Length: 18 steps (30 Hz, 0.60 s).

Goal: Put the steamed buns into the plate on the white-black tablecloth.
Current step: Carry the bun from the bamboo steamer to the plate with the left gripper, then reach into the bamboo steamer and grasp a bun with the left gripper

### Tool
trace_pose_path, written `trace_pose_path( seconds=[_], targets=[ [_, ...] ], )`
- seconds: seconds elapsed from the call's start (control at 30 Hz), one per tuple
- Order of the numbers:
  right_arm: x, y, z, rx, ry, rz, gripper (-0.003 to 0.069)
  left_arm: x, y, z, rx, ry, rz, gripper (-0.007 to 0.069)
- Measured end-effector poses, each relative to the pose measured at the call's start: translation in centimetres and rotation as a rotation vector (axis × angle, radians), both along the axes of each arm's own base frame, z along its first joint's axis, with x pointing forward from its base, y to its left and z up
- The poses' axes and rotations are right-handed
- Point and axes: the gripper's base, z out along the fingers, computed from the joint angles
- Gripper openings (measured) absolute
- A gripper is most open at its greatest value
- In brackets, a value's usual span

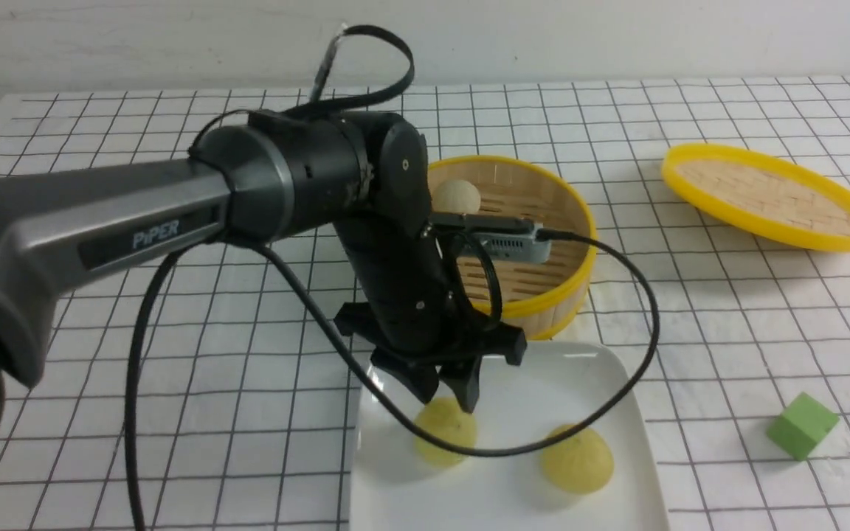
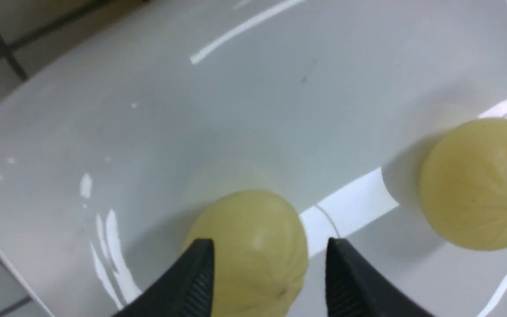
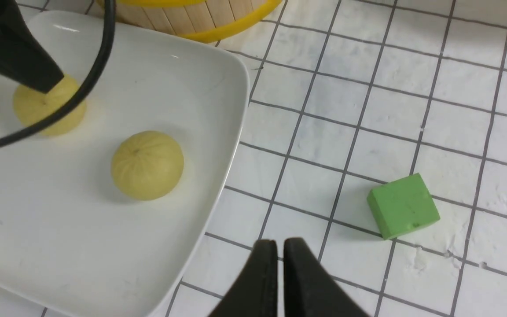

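Note:
The white plate (image 1: 609, 369) lies at the near middle of the white-black tablecloth (image 1: 248, 383). Two pale yellow steamed buns rest on it, one (image 1: 440, 431) to the left and one (image 1: 577, 459) to the right. My left gripper (image 1: 448, 402) points down over the left bun (image 2: 253, 237); it is open, its fingers straddle the bun, and a gap shows on one side. A beige-white bun (image 1: 457, 196) sits in the bamboo steamer (image 1: 543, 199). Beside the plate (image 3: 200, 88), my right gripper (image 3: 280, 241) hovers shut and empty over the cloth.
The steamer's yellow-rimmed lid (image 1: 768, 195) lies at the far right. A green cube (image 1: 801, 425) stands on the cloth right of the plate, close to my right gripper. My left arm's black cable (image 1: 646, 310) loops across the plate and steamer.

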Motion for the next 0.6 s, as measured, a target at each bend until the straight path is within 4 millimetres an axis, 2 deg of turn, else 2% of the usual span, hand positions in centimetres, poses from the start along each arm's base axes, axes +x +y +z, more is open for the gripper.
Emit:
trace_pose_path(
  seconds=[0.03,0.07,0.1,0.17,0.3,0.37,0.4,0.5,0.6],
  targets=[
    [0.0,0.0,0.0,0.000,0.000,0.000,0.0041,0.1,-0.1,0.3,-0.004,-0.010,-0.001,0.0400],
    [0.0,0.0,0.0,0.000,0.001,0.000,0.0041,0.8,-0.3,1.6,-0.007,-0.058,-0.008,0.0454],
    [0.0,0.0,0.0,0.000,0.001,0.000,0.0041,1.0,-0.3,2.1,-0.005,-0.078,-0.006,0.0471],
    [0.0,0.0,0.0,0.000,0.001,0.000,0.0041,2.0,-0.6,4.4,-0.015,-0.154,0.020,0.0514],
    [0.0,0.0,0.0,0.000,0.001,0.000,0.0046,4.4,-1.0,8.7,-0.041,-0.305,0.119,0.0526],
    [0.0,0.0,0.0,0.000,0.001,0.000,0.0047,5.1,-1.2,9.4,-0.048,-0.335,0.142,0.0519],
    [0.0,0.0,0.0,0.000,0.001,0.000,0.0050,6.6,-1.5,9.7,-0.058,-0.364,0.170,0.0491],
    [0.0,0.0,0.0,0.001,0.001,0.000,0.0055,9.1,-1.4,9.6,-0.078,-0.367,0.215,0.0377],
    [0.0,0.0,0.0,0.001,0.001,0.000,0.0059,11.9,-0.7,7.6,-0.118,-0.273,0.265,0.0148]
  ],
)
